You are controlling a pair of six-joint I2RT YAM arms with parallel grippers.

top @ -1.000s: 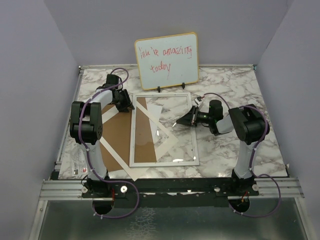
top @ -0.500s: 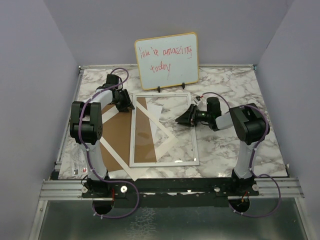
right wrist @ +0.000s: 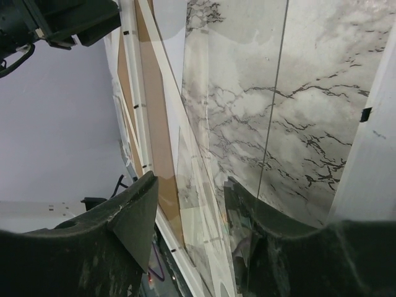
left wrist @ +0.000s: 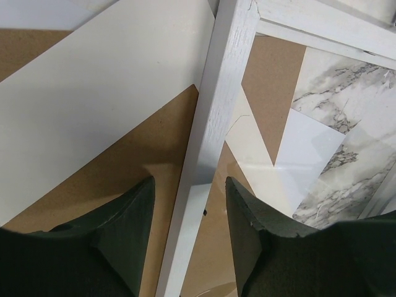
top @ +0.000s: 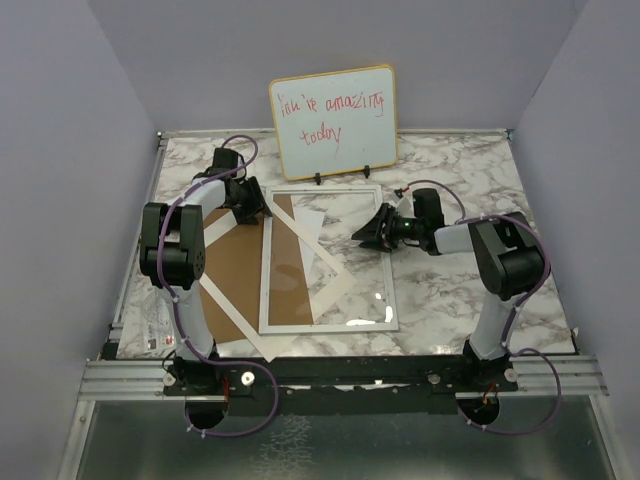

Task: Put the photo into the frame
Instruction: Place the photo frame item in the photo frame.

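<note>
Marble table [top: 450, 290]; whiteboard [top: 333, 120] behind frame [top: 325, 326]

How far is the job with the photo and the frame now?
Done: the frame lies flat over board and mat. In hand: left fingers straddle its left rim; right fingers hover open over the pane, empty. Left: a white sheet seen through the pane may be the photo; seating it remains.

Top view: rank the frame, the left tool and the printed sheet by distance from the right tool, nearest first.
1. The frame, directly beneath the right tool.
2. The left tool, across at the frame's far-left corner.
3. The printed sheet, down at the near-left, farthest off.
</note>
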